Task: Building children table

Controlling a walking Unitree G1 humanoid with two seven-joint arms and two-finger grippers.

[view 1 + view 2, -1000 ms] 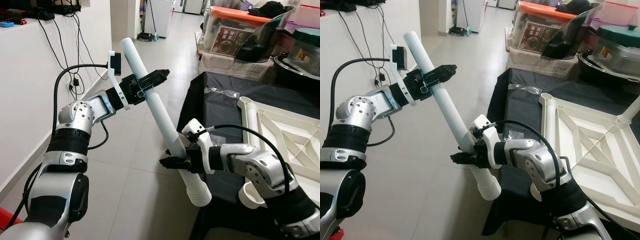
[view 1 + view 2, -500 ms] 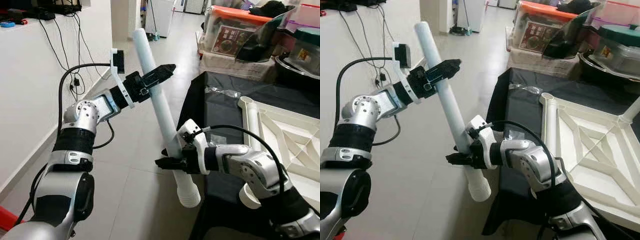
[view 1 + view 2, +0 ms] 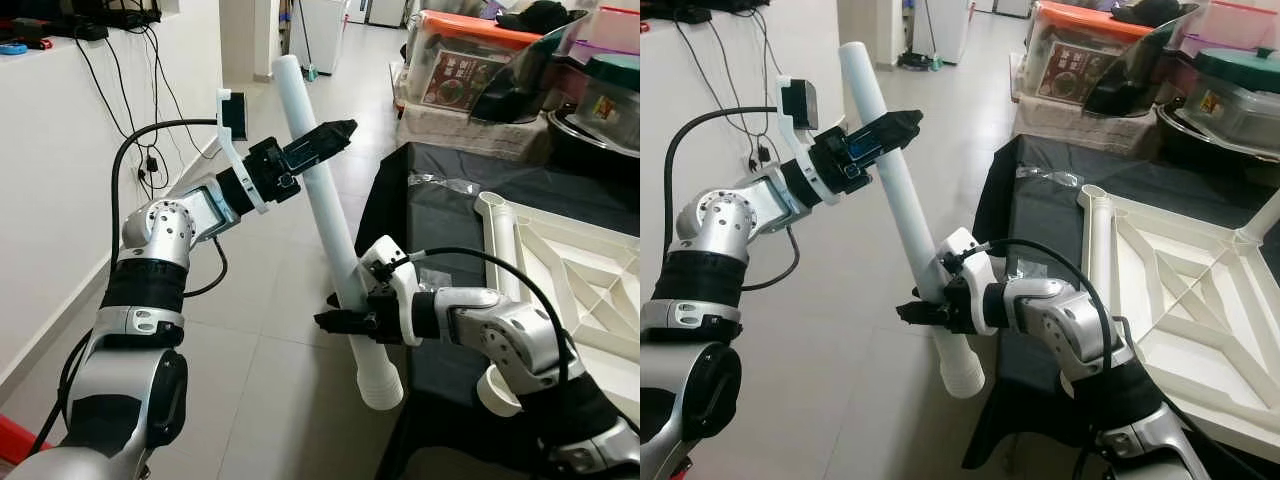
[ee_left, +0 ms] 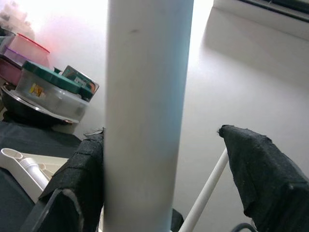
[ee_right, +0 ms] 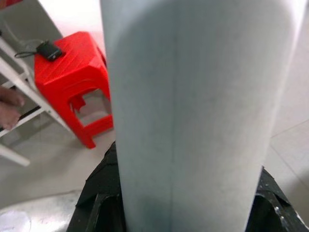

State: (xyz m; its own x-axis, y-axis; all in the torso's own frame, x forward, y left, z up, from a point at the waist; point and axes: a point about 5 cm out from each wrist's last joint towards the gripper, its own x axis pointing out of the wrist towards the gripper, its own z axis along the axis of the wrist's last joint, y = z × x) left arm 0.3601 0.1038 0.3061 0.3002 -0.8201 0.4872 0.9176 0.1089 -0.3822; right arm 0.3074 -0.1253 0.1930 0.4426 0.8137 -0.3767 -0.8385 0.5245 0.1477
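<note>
One white table leg [image 3: 325,200] hangs tilted over the floor, off the left edge of the black-draped table [image 3: 440,215] | right gripper [image 3: 340,322] pinches it near the threaded end | left gripper [image 3: 322,142] spread, one finger [image 4: 79,179] touching | we judge: keep the right pinch firm, aim threads at the upturned tabletop [image 3: 560,270] socket.

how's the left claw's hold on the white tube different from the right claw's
The left claw sits high on the white tube, near its plain top end; the right claw sits low, just above the ribbed bottom end. In the left wrist view the left claw is open, one finger standing clear of the tube; the right claw is shut on it. Both reach the tube from the side.
</note>
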